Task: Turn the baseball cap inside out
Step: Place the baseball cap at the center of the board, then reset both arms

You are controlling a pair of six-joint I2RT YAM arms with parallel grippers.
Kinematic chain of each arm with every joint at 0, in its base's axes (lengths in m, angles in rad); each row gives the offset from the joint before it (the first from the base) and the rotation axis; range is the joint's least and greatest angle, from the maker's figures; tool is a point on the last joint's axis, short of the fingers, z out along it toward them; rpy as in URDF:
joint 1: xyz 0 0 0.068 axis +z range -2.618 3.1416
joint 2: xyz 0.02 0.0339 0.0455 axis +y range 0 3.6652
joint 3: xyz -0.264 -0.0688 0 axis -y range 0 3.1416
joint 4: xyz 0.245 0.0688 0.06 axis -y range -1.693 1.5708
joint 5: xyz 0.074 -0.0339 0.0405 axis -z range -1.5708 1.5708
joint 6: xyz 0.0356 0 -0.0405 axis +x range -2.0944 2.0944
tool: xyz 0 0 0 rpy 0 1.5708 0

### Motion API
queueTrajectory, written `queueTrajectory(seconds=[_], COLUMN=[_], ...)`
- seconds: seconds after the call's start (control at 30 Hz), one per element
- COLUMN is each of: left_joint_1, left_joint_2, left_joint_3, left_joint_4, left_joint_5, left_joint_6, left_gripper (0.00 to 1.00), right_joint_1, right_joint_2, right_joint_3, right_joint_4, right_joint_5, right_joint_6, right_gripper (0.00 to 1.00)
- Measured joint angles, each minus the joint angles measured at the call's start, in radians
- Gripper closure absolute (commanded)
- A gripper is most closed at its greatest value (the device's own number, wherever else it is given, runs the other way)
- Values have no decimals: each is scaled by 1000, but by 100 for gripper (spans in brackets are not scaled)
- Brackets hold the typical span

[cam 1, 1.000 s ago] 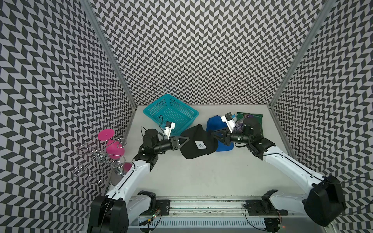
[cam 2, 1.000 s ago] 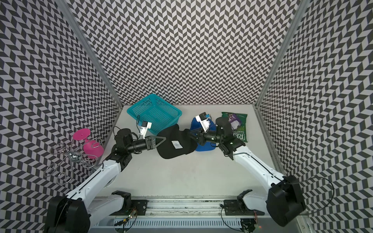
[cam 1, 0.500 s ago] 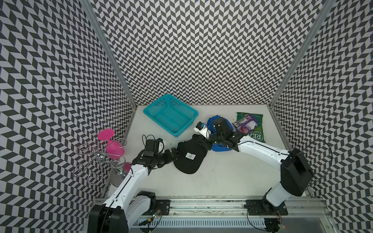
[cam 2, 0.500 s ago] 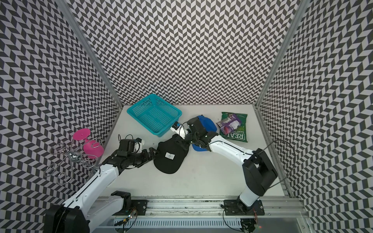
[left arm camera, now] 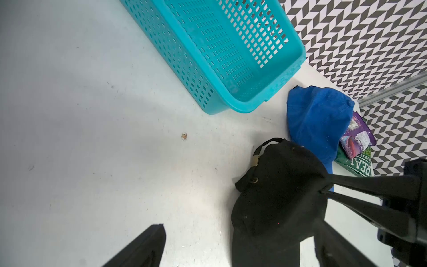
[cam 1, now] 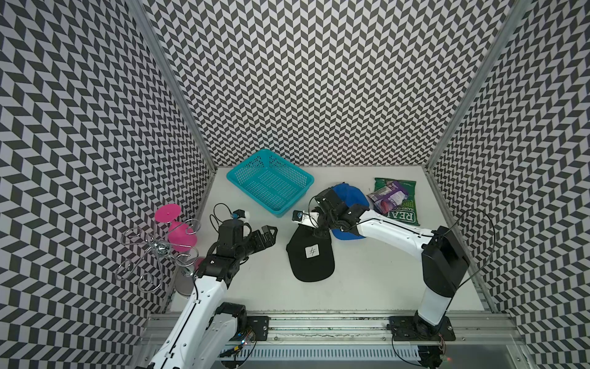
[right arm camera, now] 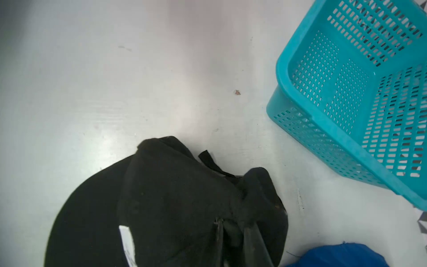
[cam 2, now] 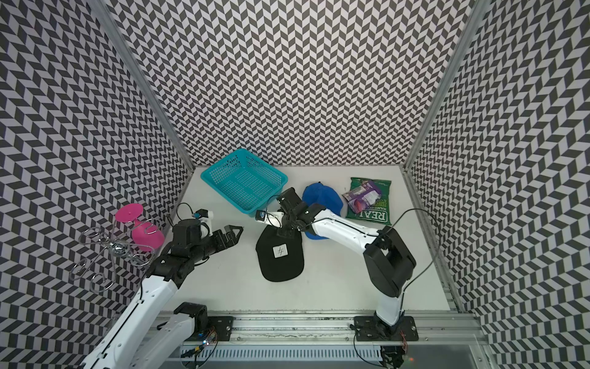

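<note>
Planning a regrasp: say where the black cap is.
In both top views the black cap lies mid-table, its back pinched by the right gripper, beside the blue cap.

"REAL" on the green snack bag [cam 1: 403, 216]; a "4"-like mark on the white patch [cam 1: 312, 252] of the black cap [cam 1: 311, 271]

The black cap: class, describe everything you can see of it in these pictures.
The black cap looks like soft fabric and lies on the white table, its rounded brim toward the table's front. A white square label bearing a dark mark faces up. Its back strap carries a brass-coloured buckle. The right tool is shut on bunched crown fabric at the rear, beside the blue cap. The left tool stands open, apart from it.
</note>
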Motion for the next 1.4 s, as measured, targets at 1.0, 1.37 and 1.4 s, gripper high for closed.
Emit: queueTrajectory(seconds=[1.0, 1.37, 1.4], left_joint_1=[42, 177, 178], left_joint_2=[12, 313, 370], left_joint_3=[-106, -336, -367], left_joint_4=[438, 1088, 1174], left_joint_5=[-95, -401, -414], left_joint_6=[169, 247, 270], left_gripper=[0, 0, 0], right_joint_1=[-341, -731, -737], right_joint_2=[-640, -890, -887], right_joint_3=[-580, -1038, -1084], right_joint_4=[596, 830, 869], right_joint_5=[99, 353, 386], right_joint_6=[608, 935, 930], right_gripper=[0, 0, 0])
